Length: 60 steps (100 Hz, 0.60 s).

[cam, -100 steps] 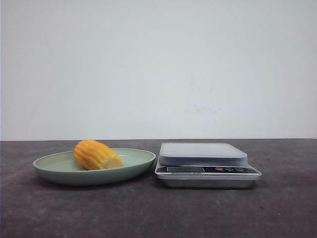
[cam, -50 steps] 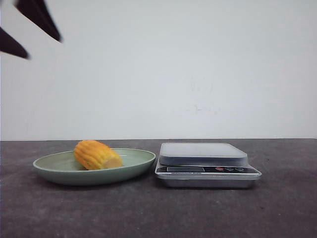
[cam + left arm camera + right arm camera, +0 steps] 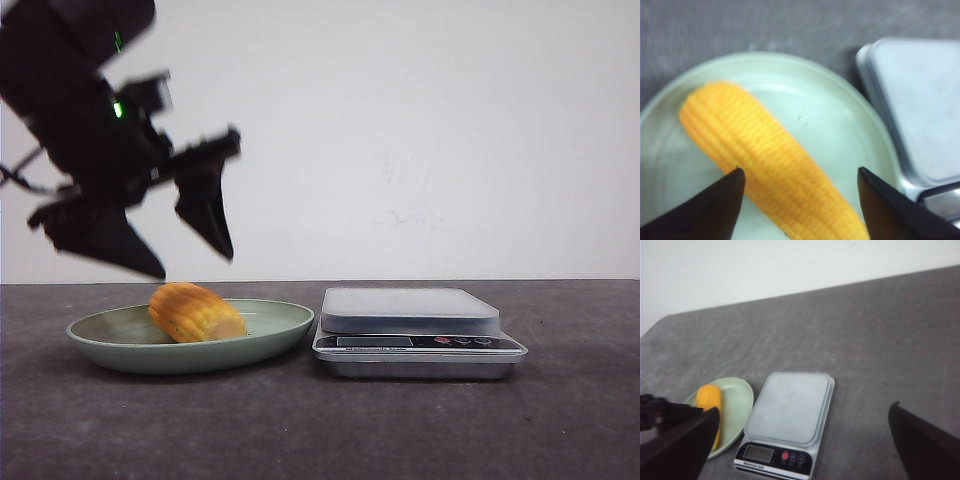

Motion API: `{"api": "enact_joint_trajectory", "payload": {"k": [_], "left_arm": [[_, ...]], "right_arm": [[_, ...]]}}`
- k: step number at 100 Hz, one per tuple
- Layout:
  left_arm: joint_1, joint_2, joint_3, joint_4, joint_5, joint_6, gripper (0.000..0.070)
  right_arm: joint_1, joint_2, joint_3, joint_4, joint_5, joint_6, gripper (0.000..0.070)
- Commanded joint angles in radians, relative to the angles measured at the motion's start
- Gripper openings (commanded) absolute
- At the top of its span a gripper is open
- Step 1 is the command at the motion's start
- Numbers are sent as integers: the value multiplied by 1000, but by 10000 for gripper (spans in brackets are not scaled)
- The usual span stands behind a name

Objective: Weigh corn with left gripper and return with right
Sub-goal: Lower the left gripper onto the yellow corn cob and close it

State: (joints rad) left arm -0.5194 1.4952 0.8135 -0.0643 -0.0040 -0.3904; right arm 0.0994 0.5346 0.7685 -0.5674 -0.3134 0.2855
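Yellow-orange corn [image 3: 196, 313] lies in the pale green plate [image 3: 120, 350] near the bench's left edge, just beside the scale [image 3: 415, 332]. Above it hangs the left pincer [image 3: 190, 262], spread wide and empty. The right pincer [image 3: 805, 450] is spread too, well above the bench.

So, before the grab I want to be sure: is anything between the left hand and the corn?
Nothing visible. The left hand hangs open just above the corn, which lies uncovered on the green plate. In the left wrist view its fingers straddle the cob with only air between.
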Motion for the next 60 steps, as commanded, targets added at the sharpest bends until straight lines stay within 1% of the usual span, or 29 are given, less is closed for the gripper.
{"api": "enact_joint_trajectory", "payload": {"k": [1,18,25,29,37,45,50,60], "left_arm": [[-11,41,13,17,-8,-27,435],[-23,95,13,10,-13,-42,434],[-32,98,13,7,-30,-42,415],[-35,98,13,8,-34,-42,363],[-38,98,13,7,-34,-42,191],[-39,98,13,0,-34,-41,62],[-39,98,13,-3,-29,-41,7],[-38,85,16,-26,-27,-39,9]], "right_arm": [[5,6,18,6,0,-14,686],[8,6,18,5,-1,-14,686],[13,6,18,4,-1,-14,686],[14,6,18,5,-1,-14,686],[16,6,18,5,0,-13,686],[16,6,18,5,-1,-13,686],[16,6,18,5,-1,-13,686],[16,6,18,5,0,-14,686]]}}
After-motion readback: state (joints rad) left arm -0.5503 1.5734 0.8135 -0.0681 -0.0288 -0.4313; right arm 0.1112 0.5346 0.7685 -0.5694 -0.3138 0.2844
